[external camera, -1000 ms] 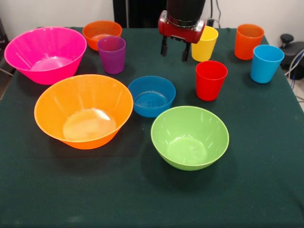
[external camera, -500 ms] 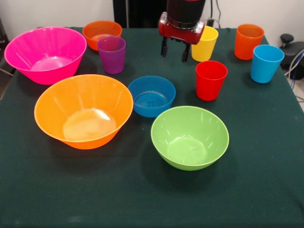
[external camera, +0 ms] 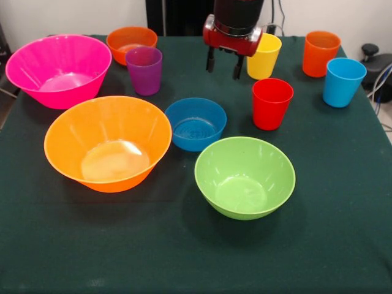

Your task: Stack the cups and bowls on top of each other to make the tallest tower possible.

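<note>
All pieces stand apart and upright on the dark green table (external camera: pixel 331 233). Bowls: large pink (external camera: pixel 59 70) at far left, large orange (external camera: pixel 108 143) in front of it, small orange (external camera: pixel 131 43) at the back, small blue (external camera: pixel 195 124) in the middle, medium green (external camera: pixel 244 176) nearest. Cups: purple (external camera: pixel 144 70), yellow (external camera: pixel 263 56), red (external camera: pixel 272 103), orange (external camera: pixel 320 53), light blue (external camera: pixel 343 81). My gripper (external camera: pixel 223 68) hangs open and empty above the table at the back, just left of the yellow cup and behind the blue bowl.
Black gear and cables (external camera: pixel 375 61) sit off the table's right edge. The table's left edge runs close to the pink bowl.
The gripper has drifted very slightly up and to the left. Nothing else has moved.
</note>
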`<state>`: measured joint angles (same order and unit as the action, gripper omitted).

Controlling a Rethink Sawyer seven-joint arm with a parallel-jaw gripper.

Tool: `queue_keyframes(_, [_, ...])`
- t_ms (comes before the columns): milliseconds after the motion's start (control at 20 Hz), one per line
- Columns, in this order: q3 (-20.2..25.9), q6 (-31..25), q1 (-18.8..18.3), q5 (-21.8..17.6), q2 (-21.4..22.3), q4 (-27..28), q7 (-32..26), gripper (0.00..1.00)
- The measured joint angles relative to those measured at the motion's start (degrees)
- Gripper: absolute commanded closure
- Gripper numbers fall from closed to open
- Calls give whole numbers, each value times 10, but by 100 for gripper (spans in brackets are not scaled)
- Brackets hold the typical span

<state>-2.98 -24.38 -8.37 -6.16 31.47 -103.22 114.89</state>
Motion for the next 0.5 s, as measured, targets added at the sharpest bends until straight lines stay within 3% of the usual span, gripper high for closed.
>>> queue_keyframes(500, [-7, 37, 14, 0, 0, -22, 0, 0])
